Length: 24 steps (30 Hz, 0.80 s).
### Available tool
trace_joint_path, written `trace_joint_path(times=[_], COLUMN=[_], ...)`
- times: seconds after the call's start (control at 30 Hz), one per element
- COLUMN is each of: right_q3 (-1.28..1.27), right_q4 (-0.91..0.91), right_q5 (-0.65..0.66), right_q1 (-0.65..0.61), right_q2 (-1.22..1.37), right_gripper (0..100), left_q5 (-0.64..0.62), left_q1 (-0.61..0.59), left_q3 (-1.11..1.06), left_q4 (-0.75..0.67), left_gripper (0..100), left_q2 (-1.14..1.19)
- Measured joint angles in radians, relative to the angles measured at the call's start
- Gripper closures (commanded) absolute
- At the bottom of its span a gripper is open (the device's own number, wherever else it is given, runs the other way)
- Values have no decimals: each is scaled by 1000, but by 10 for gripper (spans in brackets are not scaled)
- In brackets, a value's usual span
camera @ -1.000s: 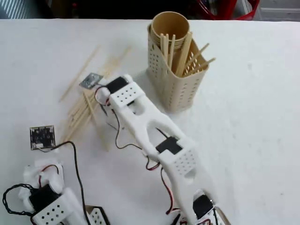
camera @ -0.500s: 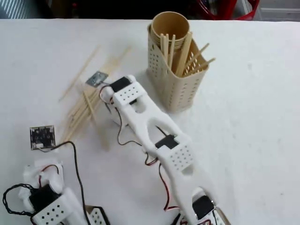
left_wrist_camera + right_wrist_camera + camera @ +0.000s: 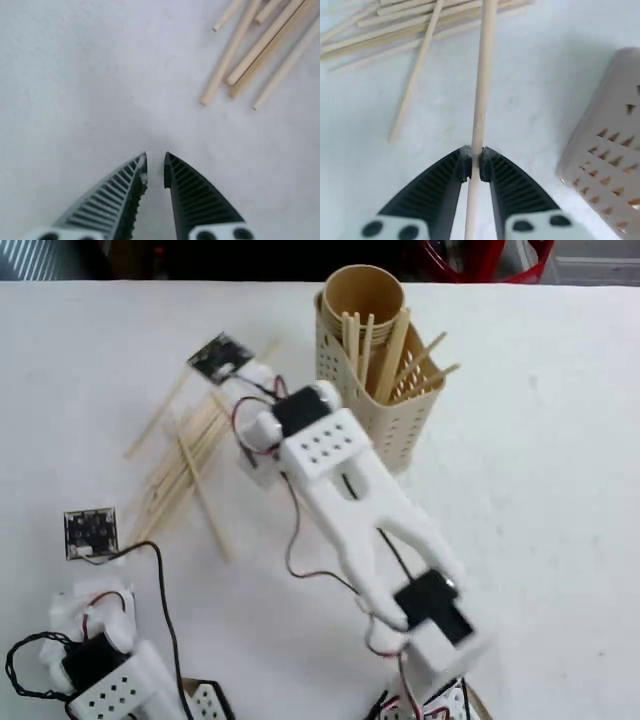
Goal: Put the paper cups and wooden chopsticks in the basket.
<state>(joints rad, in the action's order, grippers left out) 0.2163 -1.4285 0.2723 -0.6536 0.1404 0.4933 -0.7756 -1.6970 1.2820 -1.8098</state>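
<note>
**Right arm.** The right hand (image 3: pixel 475 164) is pinching a single pale wooden chopstick (image 3: pixel 485 75) between its ribbed black fingertips. The stick is gripped partway along its length and runs on past the tips, out over the pile below. From the high view the arm stands over the white surface (image 3: pixel 540 490), between the loose sticks and the basket. Judgement: one stick has been taken alone so that it can be lifted without dragging its neighbours. A grip short of the end leaves a long overhang, which may swing or pivot in the pinch.

**Left arm.** The left hand (image 3: pixel 155 167) points down at bare surface and holds nothing. Its tips are a narrow slit apart. Several chopstick ends (image 3: pixel 240 60) lie near it but do not touch it.

**Task items.**
- The cream perforated plastic basket (image 3: pixel 385 425) stands upright at the far side of the surface, just beside the right arm.
- A tan paper cup (image 3: pixel 362 295) sits upright in the far end of the basket.
- A bundle of chopsticks (image 3: pixel 395 350) leans in the near end, their tops fanning above the rim.
- A loose heap of wooden chopsticks (image 3: pixel 180 465) is not yet collected. They lie roughly parallel on the surface, with one stick across them.

**Assessment.**
- The task is partly done.
- The step in hand is carrying the pinched stick to the basket.
- The next move calls for tipping the stick nearer upright so that it drops into the basket and clears the leaning bundle.
</note>
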Motion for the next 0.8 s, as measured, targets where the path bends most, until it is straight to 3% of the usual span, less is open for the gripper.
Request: trace_joint_path(times=[0.2,0.43,0.8], right_q3=[-103,-103,-302], right_q4=[137,373,766], right_q5=[-78,-104,-104], right_q1=[101,137,341], right_q2=[-416,-810,-632], right_gripper=[981,981,981], left_q5=[0,0,0], left_q1=[0,0,0], left_q3=[0,0,0], left_q4=[0,0,0], left_gripper=[916,916,916], left_q2=[0,0,0])
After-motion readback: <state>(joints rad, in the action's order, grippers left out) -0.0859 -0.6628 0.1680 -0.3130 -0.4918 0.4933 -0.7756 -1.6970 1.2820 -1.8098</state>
